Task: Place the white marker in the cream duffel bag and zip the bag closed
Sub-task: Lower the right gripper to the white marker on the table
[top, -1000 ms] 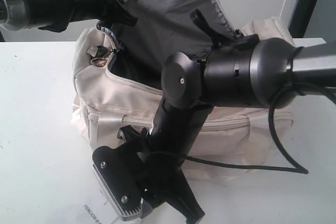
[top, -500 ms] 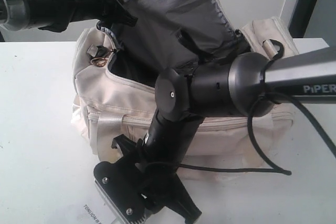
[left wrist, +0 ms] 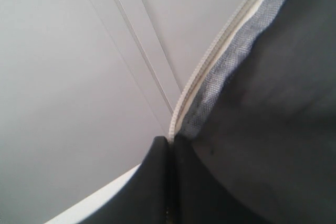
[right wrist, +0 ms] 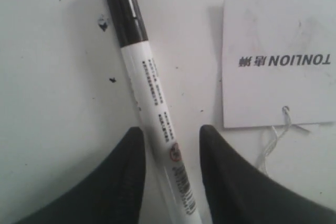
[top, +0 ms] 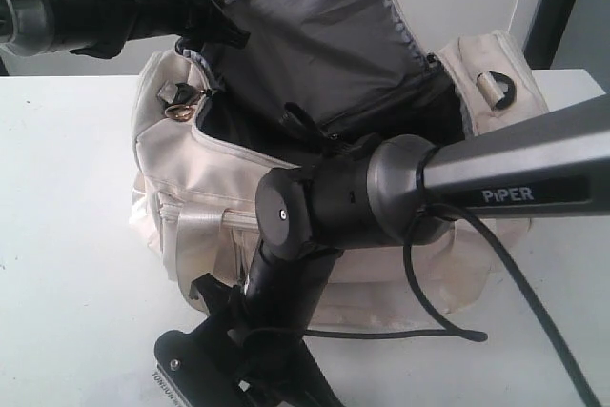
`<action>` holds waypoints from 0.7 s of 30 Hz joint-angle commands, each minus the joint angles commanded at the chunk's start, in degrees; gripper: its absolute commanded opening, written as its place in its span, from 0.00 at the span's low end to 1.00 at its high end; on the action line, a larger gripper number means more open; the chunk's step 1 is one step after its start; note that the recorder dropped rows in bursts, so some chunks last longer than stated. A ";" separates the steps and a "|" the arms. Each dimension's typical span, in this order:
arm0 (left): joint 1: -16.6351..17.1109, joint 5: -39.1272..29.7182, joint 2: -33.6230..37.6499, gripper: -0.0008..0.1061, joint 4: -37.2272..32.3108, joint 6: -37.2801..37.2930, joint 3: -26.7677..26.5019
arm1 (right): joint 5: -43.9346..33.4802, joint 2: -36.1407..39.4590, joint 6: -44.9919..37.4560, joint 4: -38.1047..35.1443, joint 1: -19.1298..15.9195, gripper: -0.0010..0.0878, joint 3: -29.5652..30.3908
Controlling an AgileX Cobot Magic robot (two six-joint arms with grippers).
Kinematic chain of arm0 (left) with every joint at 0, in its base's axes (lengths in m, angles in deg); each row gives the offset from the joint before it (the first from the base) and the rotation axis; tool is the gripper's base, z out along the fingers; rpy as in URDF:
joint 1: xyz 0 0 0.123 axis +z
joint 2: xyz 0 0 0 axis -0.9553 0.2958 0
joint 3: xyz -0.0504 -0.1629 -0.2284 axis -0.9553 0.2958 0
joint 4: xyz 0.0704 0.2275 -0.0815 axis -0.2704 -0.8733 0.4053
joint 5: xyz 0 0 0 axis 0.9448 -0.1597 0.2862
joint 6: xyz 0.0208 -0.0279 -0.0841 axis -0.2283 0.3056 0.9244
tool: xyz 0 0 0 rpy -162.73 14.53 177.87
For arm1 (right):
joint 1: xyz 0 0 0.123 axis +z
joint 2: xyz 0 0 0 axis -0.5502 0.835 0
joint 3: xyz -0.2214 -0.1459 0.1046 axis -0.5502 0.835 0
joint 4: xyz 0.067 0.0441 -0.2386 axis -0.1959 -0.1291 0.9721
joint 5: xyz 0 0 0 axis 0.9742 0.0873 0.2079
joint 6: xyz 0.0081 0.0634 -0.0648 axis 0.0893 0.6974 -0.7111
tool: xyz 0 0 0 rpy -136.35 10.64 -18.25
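The cream duffel bag (top: 181,226) lies on the white table with its top open and its dark lining showing. My left gripper (top: 214,30) is shut on the zipper edge (left wrist: 220,45) of the raised flap (top: 315,26) and holds it up. The white marker (right wrist: 149,87), with its dark cap, lies flat on the table in front of the bag. My right gripper (right wrist: 170,132) is open, low over the table, with one finger on each side of the marker's barrel. One finger (right wrist: 128,171) sits close against the barrel and a gap shows on the other side.
A white paper tag (right wrist: 278,61) with black lettering and a thin string lies beside the marker, and its corner (top: 172,383) shows by the table's front edge. The right arm (top: 400,188) and its black cable (top: 448,321) cross in front of the bag.
The right arm has swung lower and towards the front left, and its wrist has dropped towards the table edge. More of the bag's right end shows. The left gripper and flap have not moved.
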State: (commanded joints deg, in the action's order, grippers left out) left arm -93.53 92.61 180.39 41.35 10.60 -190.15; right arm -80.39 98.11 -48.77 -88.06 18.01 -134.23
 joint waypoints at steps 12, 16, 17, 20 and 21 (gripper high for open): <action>0.00 0.00 0.00 0.01 0.00 0.00 0.00 | 0.00 0.34 0.09 0.00 0.00 0.39 0.00; 0.00 0.00 0.00 0.01 0.00 0.00 0.00 | 0.00 0.34 1.29 0.00 0.00 0.37 0.00; 0.00 0.00 0.00 0.01 0.00 0.00 0.00 | 0.00 0.34 1.84 0.00 0.00 0.35 0.00; 0.00 0.00 0.00 0.01 0.00 0.00 0.00 | -0.25 0.34 2.89 0.00 0.00 0.26 0.00; 0.00 0.00 0.00 0.01 0.00 0.00 0.00 | -0.40 0.34 3.31 0.00 0.00 0.23 0.00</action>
State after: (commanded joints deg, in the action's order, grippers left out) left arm -93.53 92.61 180.39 41.35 10.60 -190.15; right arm -80.79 98.45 -45.46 -88.06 18.01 -134.23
